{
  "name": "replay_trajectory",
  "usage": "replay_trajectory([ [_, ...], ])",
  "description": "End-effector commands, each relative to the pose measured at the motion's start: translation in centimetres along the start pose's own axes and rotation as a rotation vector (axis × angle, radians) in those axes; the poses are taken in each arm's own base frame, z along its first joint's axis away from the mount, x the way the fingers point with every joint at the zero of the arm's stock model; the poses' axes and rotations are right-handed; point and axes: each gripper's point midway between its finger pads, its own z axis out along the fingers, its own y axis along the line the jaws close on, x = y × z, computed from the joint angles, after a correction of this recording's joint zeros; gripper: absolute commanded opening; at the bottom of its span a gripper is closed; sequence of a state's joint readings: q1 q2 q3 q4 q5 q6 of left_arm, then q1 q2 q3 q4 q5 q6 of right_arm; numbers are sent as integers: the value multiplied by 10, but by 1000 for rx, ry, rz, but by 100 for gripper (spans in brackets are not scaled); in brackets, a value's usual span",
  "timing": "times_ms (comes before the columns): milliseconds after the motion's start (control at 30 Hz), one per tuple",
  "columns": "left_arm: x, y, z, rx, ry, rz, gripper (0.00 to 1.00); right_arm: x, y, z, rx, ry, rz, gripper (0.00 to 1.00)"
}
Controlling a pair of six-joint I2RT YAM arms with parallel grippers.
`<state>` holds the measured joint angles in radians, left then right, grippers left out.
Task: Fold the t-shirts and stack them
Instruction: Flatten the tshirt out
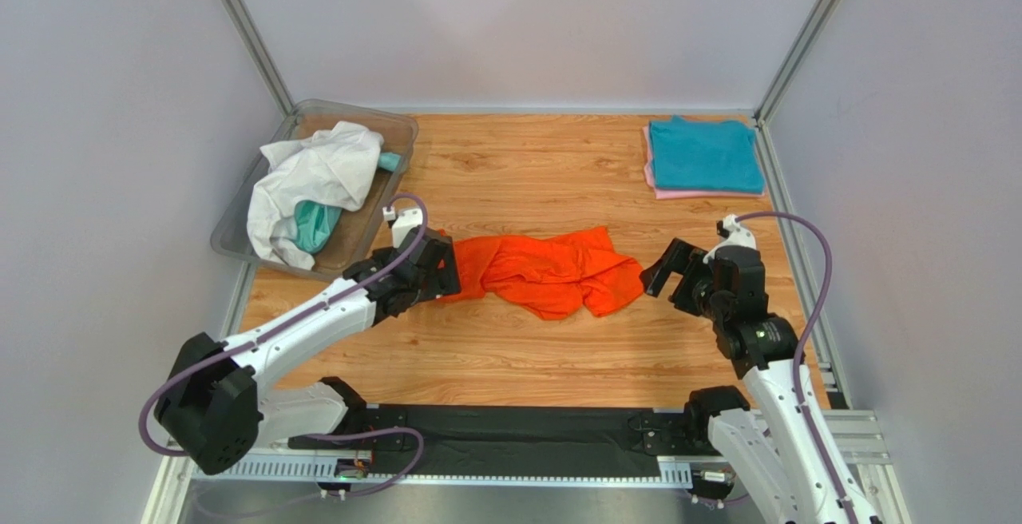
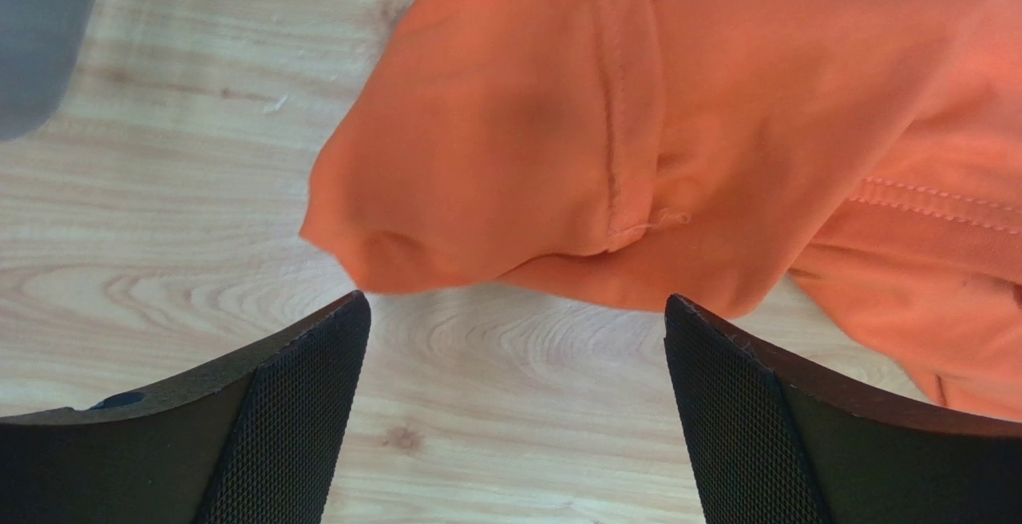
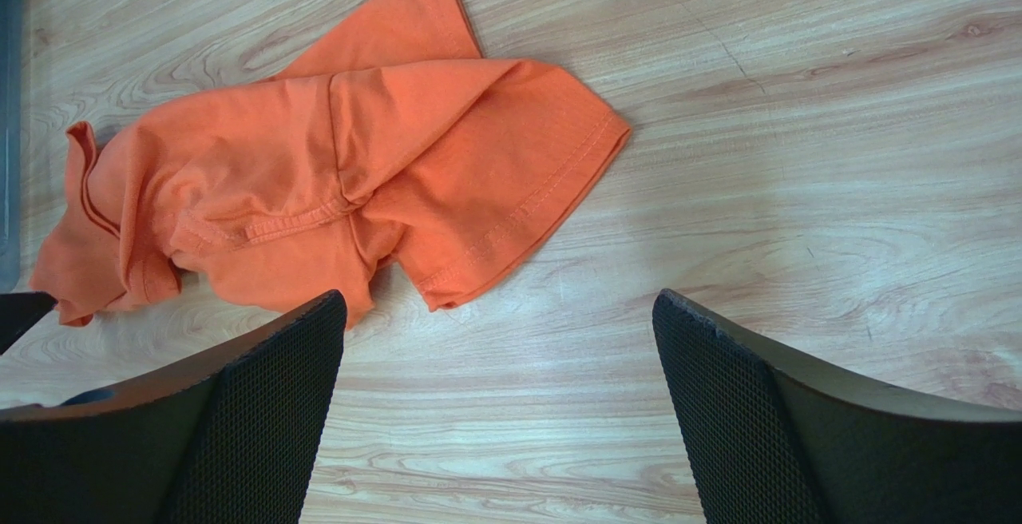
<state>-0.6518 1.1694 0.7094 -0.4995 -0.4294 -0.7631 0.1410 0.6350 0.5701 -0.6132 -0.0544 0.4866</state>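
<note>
Orange t-shirt [image 1: 546,270] lies crumpled and unfolded at the middle of the wooden table [image 1: 516,350] in the top view, stretched left to right between the two arms. The left arm reaches up and to the right from its base at the lower left, low over the wood, with the left gripper [image 1: 449,270] at the shirt's left end. The right arm rises from the lower right and bends leftward, and the right gripper [image 1: 663,268] sits just beside the shirt's right sleeve. At the upper left a clear plastic bin [image 1: 235,232] holds a loose white t-shirt [image 1: 314,171] over a teal t-shirt [image 1: 314,226]. At the upper right a folded teal shirt [image 1: 704,155] rests on a folded pink shirt [image 1: 659,190].

From the left wrist, the orange t-shirt [image 2: 600,129] fills the upper right of the frame, a stitched seam running down it. The left gripper [image 2: 516,311] is spread wide, its black textured fingers [image 2: 300,416] at the bottom edge; the cloth ends just above the tips and nothing lies between them.

From the right wrist, the orange t-shirt [image 3: 336,189] lies bunched in the upper left, one hemmed sleeve spread toward the centre. The right gripper [image 3: 498,306] is likewise spread wide over bare wood, its fingers [image 3: 744,416] apart from the cloth and holding nothing.
</note>
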Motion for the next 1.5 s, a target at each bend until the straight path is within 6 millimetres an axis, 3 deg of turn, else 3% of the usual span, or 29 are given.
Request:
replay_trajectory([
  [0,-30,-24,0,64,-60,18,98,-13,4,1,-10,-51,-16,100],
  [333,-49,-34,38,53,-42,-9,97,-14,11,25,-29,-13,1,100],
  [400,-55,-33,46,30,-38,5,85,-14,15,30,-43,2,5,100],
  [500,-59,-32,61,-9,-7,8,78,-14,15,39,-31,20,4,100],
  [600,-53,-30,74,-21,55,-2,62,-15,12,44,-9,30,-1,100],
  [733,-41,-26,81,-38,103,7,53,-14,9,51,11,42,-5,100],
  [767,-38,-27,81,-32,113,8,50,-15,9,53,12,43,-5,100],
  [867,-34,-29,79,-11,128,8,29,-13,8,59,18,57,-5,100],
  [1033,-39,-26,60,7,107,-10,11,-11,10,68,27,81,-4,100],
  [1300,-50,-17,27,78,-8,-44,1,-14,43,93,16,124,-18,99],
  [1467,-39,-18,15,149,-10,-47,0,-2,44,120,127,143,65,94],
])
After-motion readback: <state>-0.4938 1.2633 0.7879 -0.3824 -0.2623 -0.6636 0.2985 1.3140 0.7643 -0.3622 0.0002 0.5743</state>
